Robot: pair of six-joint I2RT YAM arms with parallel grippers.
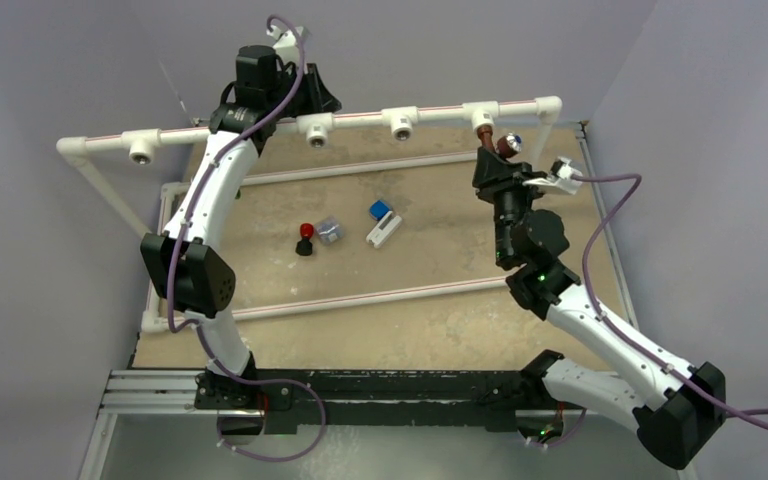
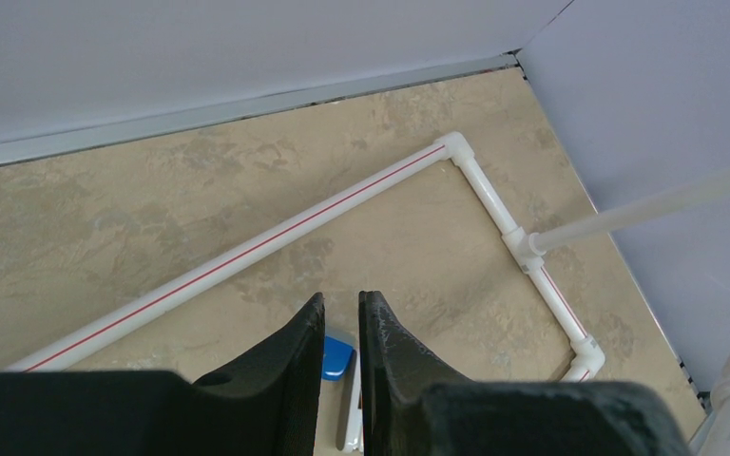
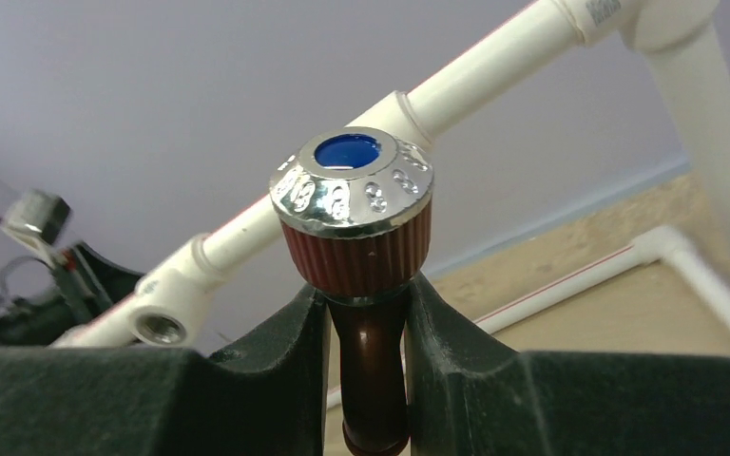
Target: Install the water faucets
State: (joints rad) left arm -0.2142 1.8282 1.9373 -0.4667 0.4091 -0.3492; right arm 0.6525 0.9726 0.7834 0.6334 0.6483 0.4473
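The reddish-brown faucet [image 3: 369, 361], with a ribbed knob and a chrome cap [image 3: 352, 180] with a blue centre, stands upright between my right fingers. My right gripper [image 3: 366, 318] is shut on its neck. In the top view the faucet [image 1: 505, 146] sits just below the rightmost white tee [image 1: 482, 120] of the raised back pipe, with my right gripper [image 1: 495, 168] under it. My left gripper [image 1: 322, 97] is up at the back pipe near another tee [image 1: 317, 130]; in its wrist view the jaws [image 2: 340, 313] are nearly together and hold nothing. The green faucet is mostly hidden by my left arm in the top view.
The raised pipe [image 1: 260, 128] carries several tees with open sockets, one seen in the right wrist view [image 3: 162, 326]. On the floor lie a red-and-black knob [image 1: 305, 238], a small grey piece [image 1: 330, 230] and a blue-white block [image 1: 382, 222], which also shows below my left fingers [image 2: 337, 356]. Floor pipes [image 1: 360, 298] frame the area.
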